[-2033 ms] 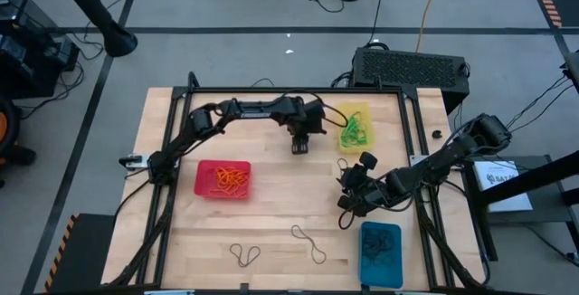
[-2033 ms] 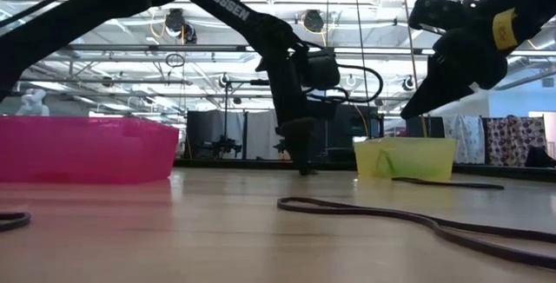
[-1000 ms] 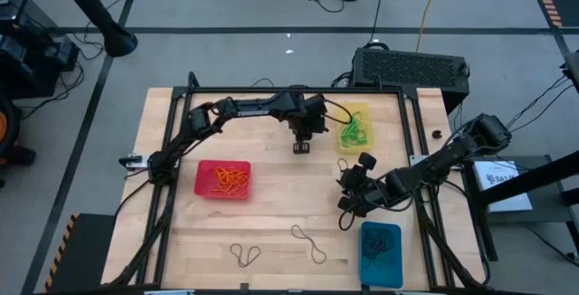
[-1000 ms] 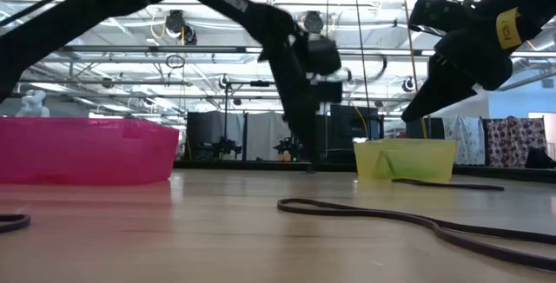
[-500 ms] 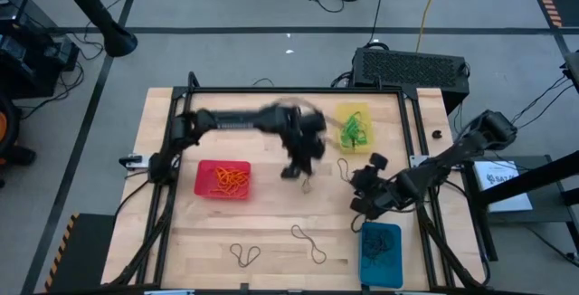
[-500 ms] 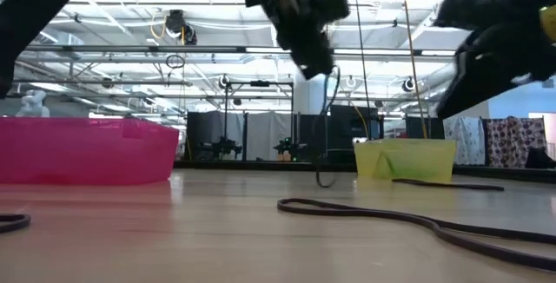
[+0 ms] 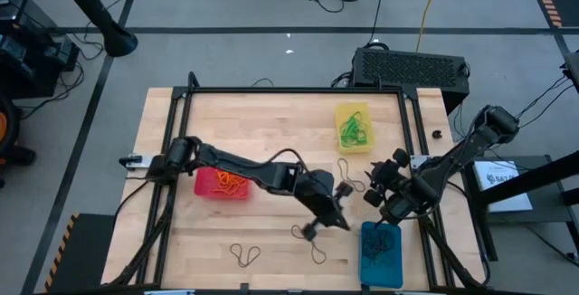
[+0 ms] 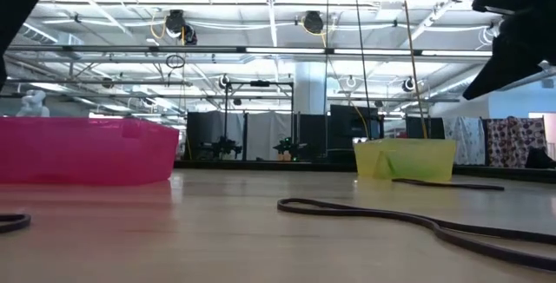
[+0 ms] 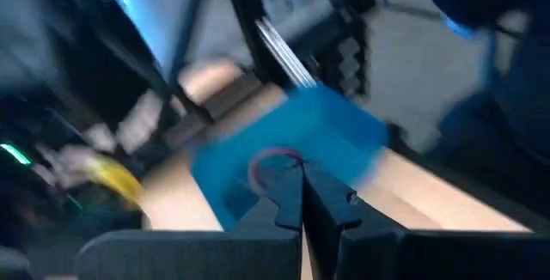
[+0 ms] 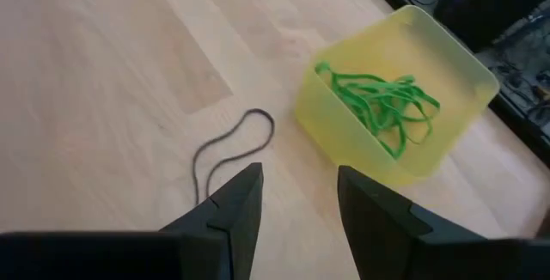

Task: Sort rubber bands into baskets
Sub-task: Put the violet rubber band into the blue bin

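Two fingers (image 9: 288, 207) of the left gripper (image 7: 317, 229) are pressed together on a dark rubber band (image 9: 273, 161), though blur leaves that loop only probably dark. It hangs just beside the blue basket (image 7: 381, 253). The right gripper (image 10: 296, 196), fingers apart and holding nothing, hovers just beyond the blue basket, above another dark band (image 10: 230, 149) on the counter (image 7: 271, 123). Farther from the blue basket sit the yellow basket (image 7: 354, 127) of green bands (image 10: 384, 106) and the red basket (image 7: 220, 185) of orange ones.
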You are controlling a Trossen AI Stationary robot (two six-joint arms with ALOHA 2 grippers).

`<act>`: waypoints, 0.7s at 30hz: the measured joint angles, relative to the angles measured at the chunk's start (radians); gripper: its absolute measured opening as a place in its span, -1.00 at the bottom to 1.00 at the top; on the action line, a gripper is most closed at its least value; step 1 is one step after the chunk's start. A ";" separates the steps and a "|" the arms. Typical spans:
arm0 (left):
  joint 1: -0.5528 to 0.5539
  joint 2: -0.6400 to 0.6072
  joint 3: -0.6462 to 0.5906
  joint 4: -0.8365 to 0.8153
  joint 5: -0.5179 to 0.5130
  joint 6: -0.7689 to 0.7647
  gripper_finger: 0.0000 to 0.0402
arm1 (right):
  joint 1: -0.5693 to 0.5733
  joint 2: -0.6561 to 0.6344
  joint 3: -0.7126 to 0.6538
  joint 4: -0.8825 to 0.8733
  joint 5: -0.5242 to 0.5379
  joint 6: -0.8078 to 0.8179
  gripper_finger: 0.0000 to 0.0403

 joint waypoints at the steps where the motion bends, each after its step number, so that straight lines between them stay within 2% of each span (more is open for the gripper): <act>1: -0.003 0.008 0.001 0.053 -0.008 0.000 -1.00 | 0.005 0.000 0.000 -0.011 0.000 0.008 -0.28; 6: -0.035 0.041 0.004 0.236 -0.011 -0.027 -1.00 | 0.024 0.000 0.000 -0.014 0.001 0.016 -0.28; 13: -0.051 0.159 0.017 0.509 -0.019 -0.207 -1.00 | 0.077 0.003 -0.001 -0.016 -0.006 0.047 -0.28; 16: -0.055 0.233 0.097 0.519 -0.032 -0.264 -1.00 | 0.118 0.003 -0.001 -0.016 -0.007 0.075 -0.28; 21: -0.083 0.390 0.306 0.490 -0.039 -0.292 -1.00 | 0.189 0.003 -0.002 -0.017 -0.009 0.106 -0.28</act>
